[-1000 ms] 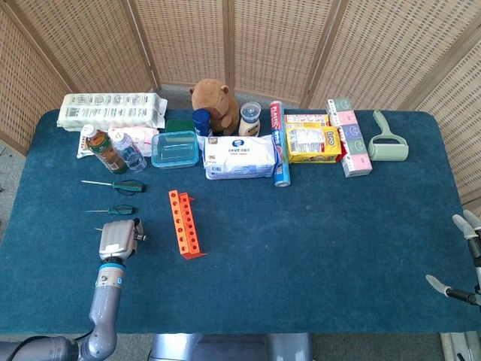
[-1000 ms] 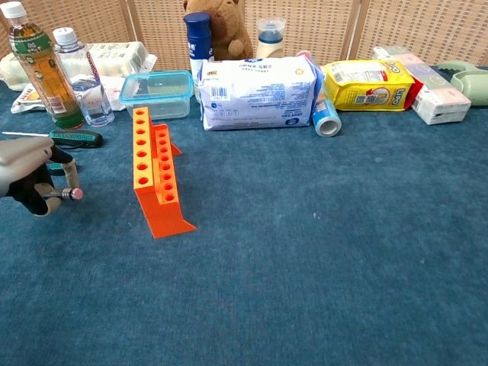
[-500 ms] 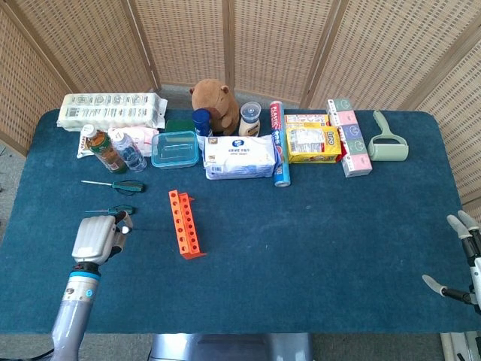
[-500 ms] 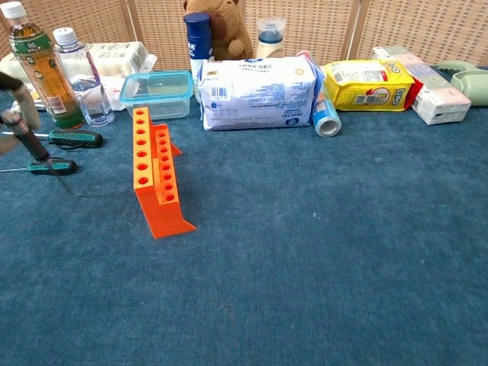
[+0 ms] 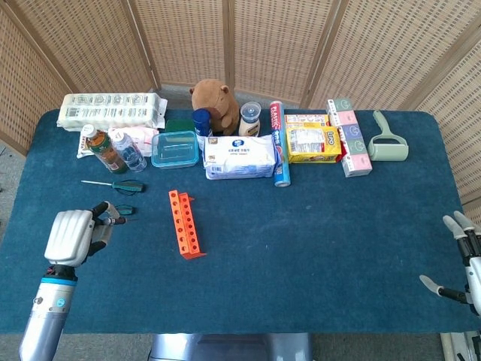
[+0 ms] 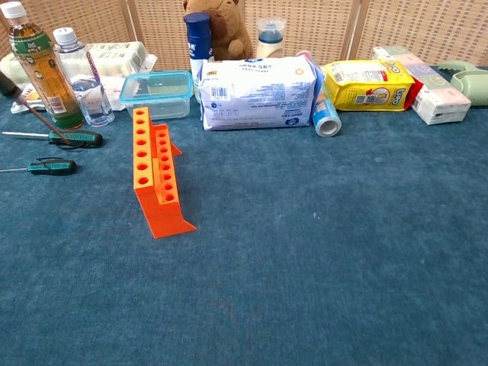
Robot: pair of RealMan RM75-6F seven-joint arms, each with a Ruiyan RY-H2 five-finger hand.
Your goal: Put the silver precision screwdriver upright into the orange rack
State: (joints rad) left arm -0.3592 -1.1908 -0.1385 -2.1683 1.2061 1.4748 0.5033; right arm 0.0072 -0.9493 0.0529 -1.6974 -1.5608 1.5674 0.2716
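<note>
The orange rack (image 5: 186, 224) (image 6: 156, 179) lies on the blue tablecloth, its holes empty. My left hand (image 5: 71, 235) hovers to the left of it and grips the silver precision screwdriver (image 5: 111, 219), which points toward the rack. The chest view shows only the tool's thin shaft (image 6: 42, 114), slanting down to the right at the left edge; the hand itself is out of frame there. My right hand (image 5: 462, 259) hangs at the table's right edge, fingers apart and holding nothing.
Two green-handled screwdrivers (image 5: 113, 184) (image 5: 124, 211) lie left of the rack. Bottles (image 6: 34, 65), a clear lidded box (image 6: 156, 93), a wipes pack (image 6: 255, 91), a plush toy (image 5: 214, 101) and boxes line the back of the table.
My left hand has risen with the screwdriver, leaving the chest view except for the shaft. The right hand has barely moved.
</note>
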